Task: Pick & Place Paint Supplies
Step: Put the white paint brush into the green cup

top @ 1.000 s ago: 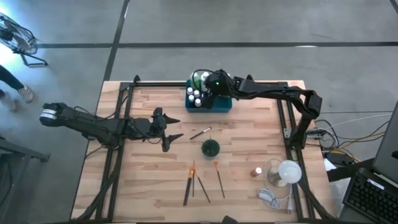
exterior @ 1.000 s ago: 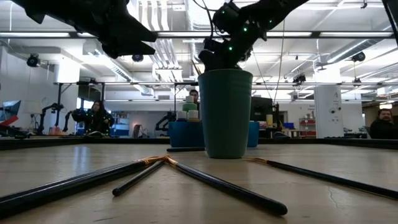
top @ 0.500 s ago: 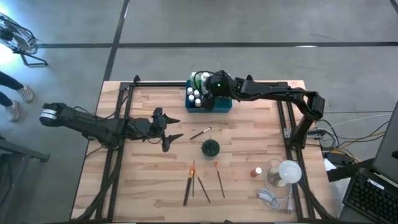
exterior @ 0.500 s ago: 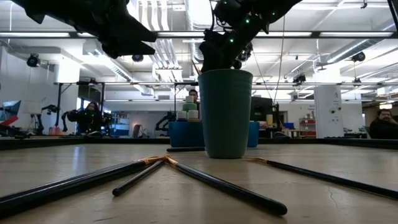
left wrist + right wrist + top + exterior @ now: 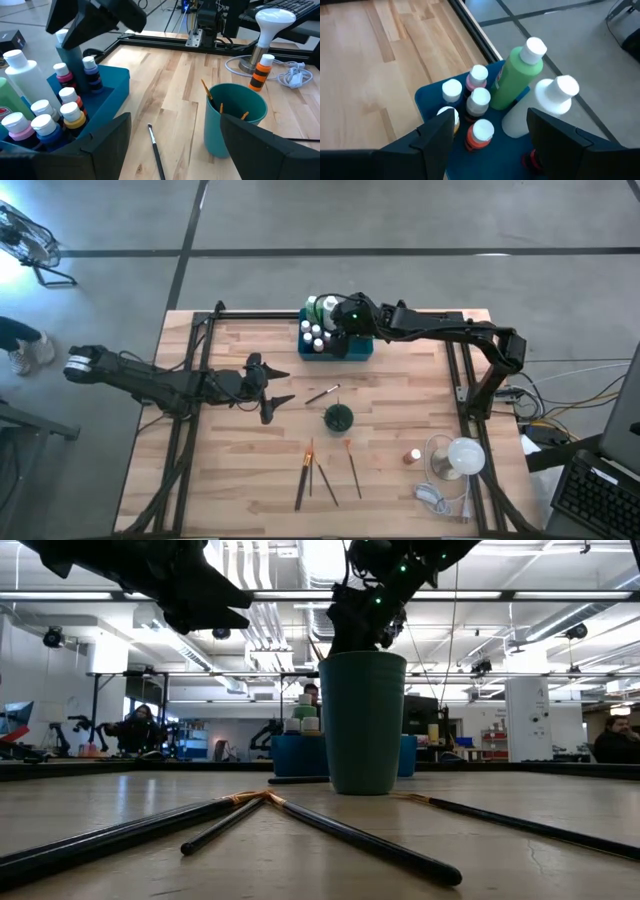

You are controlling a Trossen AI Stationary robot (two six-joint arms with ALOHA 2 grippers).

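A teal tray [image 5: 356,349] at the table's far edge holds small white-capped bottles [image 5: 479,102], a green bottle [image 5: 515,80] and a white one [image 5: 547,105]. My right gripper [image 5: 487,145] hangs open just above them; in the left wrist view a taller grey bottle [image 5: 69,60] stands in the tray right under it. My left gripper [image 5: 283,388] waits open, left of centre. One brush [image 5: 322,394] lies by the dark green cup [image 5: 338,418], which has brushes [image 5: 206,90] in it. Four brushes [image 5: 325,472] lie nearer the front. An orange bottle [image 5: 412,455] stands at the right.
A white lamp [image 5: 462,455] with its cable stands near the front right corner, close to the orange bottle. Dark frame rails [image 5: 200,340] run along the table's left, right and far sides. Bare wood lies between the tray and the cup.
My right gripper has risen a little above the tray; the bottles beneath it stand as before. My left arm has kept still.
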